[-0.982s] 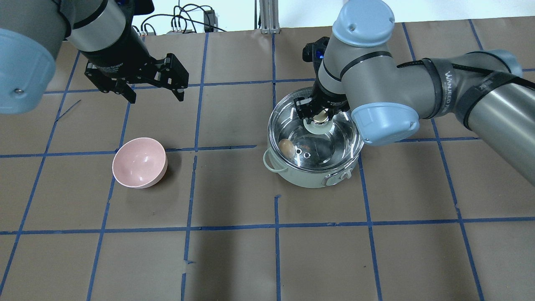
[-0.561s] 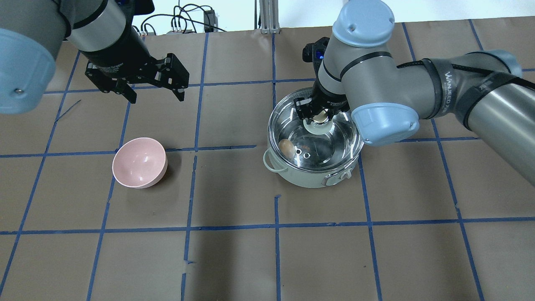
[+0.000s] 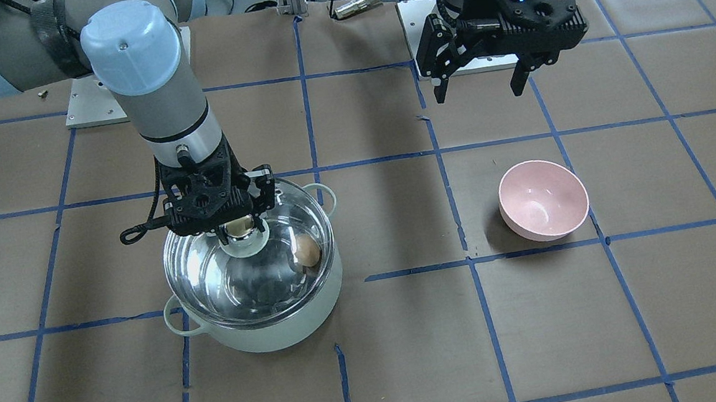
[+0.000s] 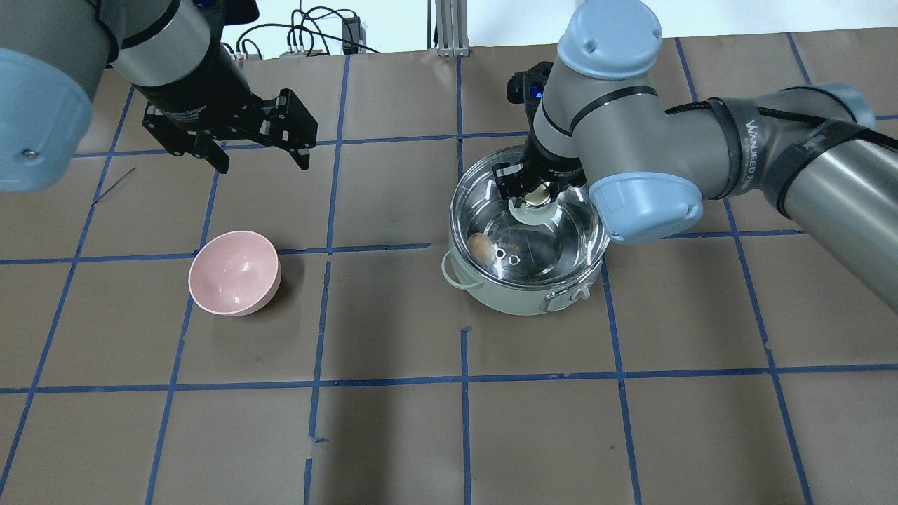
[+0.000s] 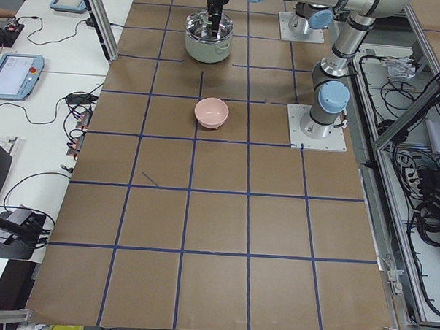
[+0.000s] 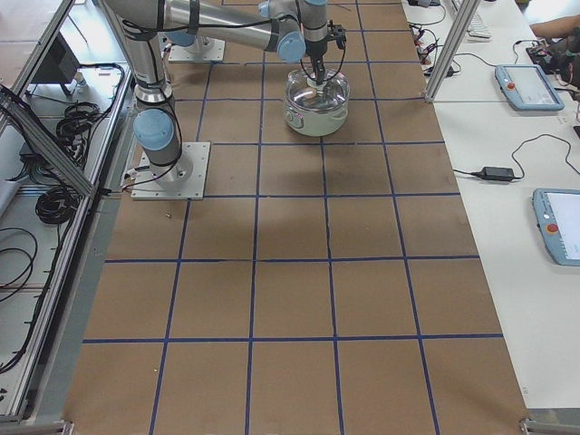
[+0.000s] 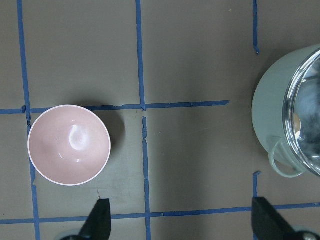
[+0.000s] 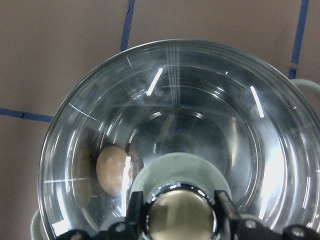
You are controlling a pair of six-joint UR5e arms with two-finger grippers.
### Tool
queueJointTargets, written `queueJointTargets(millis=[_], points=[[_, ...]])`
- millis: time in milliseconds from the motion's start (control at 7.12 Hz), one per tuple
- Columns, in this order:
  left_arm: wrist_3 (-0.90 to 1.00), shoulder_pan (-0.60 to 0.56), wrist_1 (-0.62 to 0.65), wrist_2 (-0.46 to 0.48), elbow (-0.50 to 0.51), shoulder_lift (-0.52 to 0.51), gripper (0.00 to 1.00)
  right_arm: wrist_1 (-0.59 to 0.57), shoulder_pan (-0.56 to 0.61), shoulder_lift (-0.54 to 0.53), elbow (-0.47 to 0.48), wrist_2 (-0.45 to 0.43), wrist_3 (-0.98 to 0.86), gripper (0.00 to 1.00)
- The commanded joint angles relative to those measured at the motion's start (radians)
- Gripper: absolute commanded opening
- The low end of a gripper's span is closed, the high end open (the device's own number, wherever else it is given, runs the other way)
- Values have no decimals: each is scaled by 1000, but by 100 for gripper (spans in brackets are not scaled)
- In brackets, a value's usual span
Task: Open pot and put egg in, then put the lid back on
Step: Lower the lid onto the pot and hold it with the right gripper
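Note:
The mint-green pot [image 4: 523, 298] stands right of the table's middle, but left of it in the front view [image 3: 277, 324]. The brown egg [image 4: 480, 245] lies inside it, seen through the glass in the right wrist view [image 8: 114, 170]. The glass lid [image 4: 554, 231] sits on the pot's rim. My right gripper [image 4: 537, 191] is shut on the lid's green, gold-topped knob [image 8: 180, 215], with a finger on each side of it. My left gripper [image 4: 262, 158] is open and empty, held high over the back left of the table.
An empty pink bowl [image 4: 233, 272] stands left of the pot, about one grid square away, and shows in the left wrist view [image 7: 69, 145]. Blue tape lines grid the brown table [image 4: 449, 435]. Cables lie beyond the far edge.

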Motion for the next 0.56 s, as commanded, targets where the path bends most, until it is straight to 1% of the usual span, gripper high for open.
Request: queueJointTargets(millis=[0,421], points=[[0,0,0,0,0,0,100,1,2,2,0,0,2,28],[0,0,0,0,1,2,100,-1,4,2,0,0,7,28]])
